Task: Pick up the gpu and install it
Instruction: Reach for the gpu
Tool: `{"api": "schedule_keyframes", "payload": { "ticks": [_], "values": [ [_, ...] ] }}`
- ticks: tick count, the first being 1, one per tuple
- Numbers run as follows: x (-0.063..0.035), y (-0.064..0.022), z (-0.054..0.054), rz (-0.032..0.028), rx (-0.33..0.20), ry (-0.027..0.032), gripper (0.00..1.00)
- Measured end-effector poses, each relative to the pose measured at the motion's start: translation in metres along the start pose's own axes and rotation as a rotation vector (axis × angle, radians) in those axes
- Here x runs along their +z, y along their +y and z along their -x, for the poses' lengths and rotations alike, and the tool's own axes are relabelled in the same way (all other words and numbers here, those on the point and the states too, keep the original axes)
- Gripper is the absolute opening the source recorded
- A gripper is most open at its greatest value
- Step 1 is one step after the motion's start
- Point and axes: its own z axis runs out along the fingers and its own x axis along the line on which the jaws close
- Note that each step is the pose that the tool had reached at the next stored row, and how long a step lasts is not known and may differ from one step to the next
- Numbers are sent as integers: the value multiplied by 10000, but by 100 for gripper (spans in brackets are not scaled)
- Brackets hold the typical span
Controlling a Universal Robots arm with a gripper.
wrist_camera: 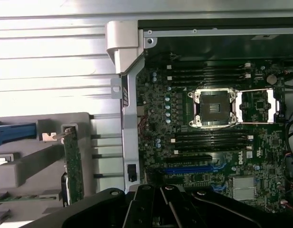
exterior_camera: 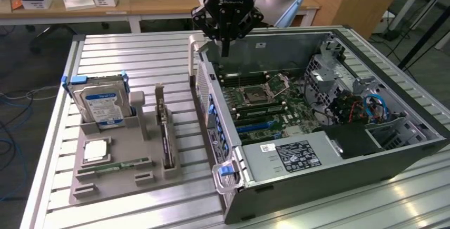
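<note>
Task status: nothing done yet, as far as the views show. The gpu (exterior_camera: 166, 134) stands on edge in a slot of the grey holder (exterior_camera: 105, 189) on the slatted surface (exterior_camera: 126, 55), untouched. It sits on the exterior view's left of the open computer case (exterior_camera: 211, 97). The hard drive (exterior_camera: 102, 105) is parked upright in the same holder, farther to the exterior view's left.

Inside the case, the motherboard (exterior_camera: 271, 102) lies exposed. The blue expansion slot (wrist_camera: 189, 168) looks empty. Pick-up and installation both appear left to do.

End effector (exterior_camera: 225, 50): fingers clenched together, pointing down, grasping nothing. It hangs above the case's far corner, over the rim on the side next to the holder.

Relation: the gpu is well apart from the end effector. It lies lower, toward the exterior view's left, and nearer that camera. In the wrist view the gpu (wrist_camera: 74, 166) shows edge-on beside the case wall, outside the case, with no contact between card and fingers.
</note>
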Motion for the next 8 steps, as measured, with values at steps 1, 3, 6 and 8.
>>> {"api": "schedule_keyframes", "payload": {
  "ticks": [1,3,6,8],
  "values": [
    [0,0,-7,-1,0,1,11],
    [0,-1,-20,0,0,1,11],
    [1,-3,-40,0,0,0,11],
    [1,-4,-52,1,-1,0,11]
  ]
}}
